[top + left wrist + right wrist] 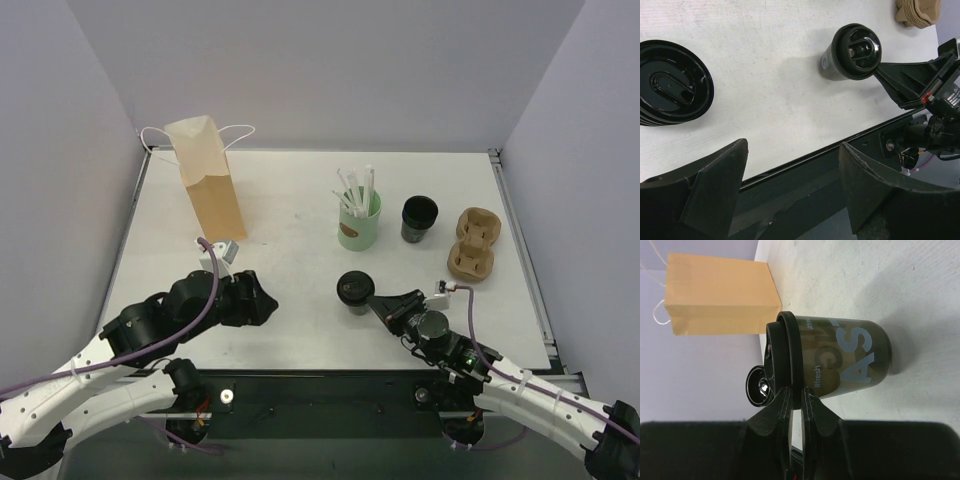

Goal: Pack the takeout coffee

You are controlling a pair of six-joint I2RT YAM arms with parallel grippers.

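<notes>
Black-lidded, the takeout coffee (354, 290) stands upright on the white table (290, 200) near the green straw cup (359, 228), the right gripper (377, 300) closed to a slit with its tips at the lid's rim, while the left gripper (266, 304) hovers to its left, jaws spread wide.

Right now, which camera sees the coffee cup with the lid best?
The right wrist view: the coffee cup is close up, showing its lid and the lettering on its side. The top view shows it small, mostly lid. The left wrist view shows the lid and little of the side.
</notes>
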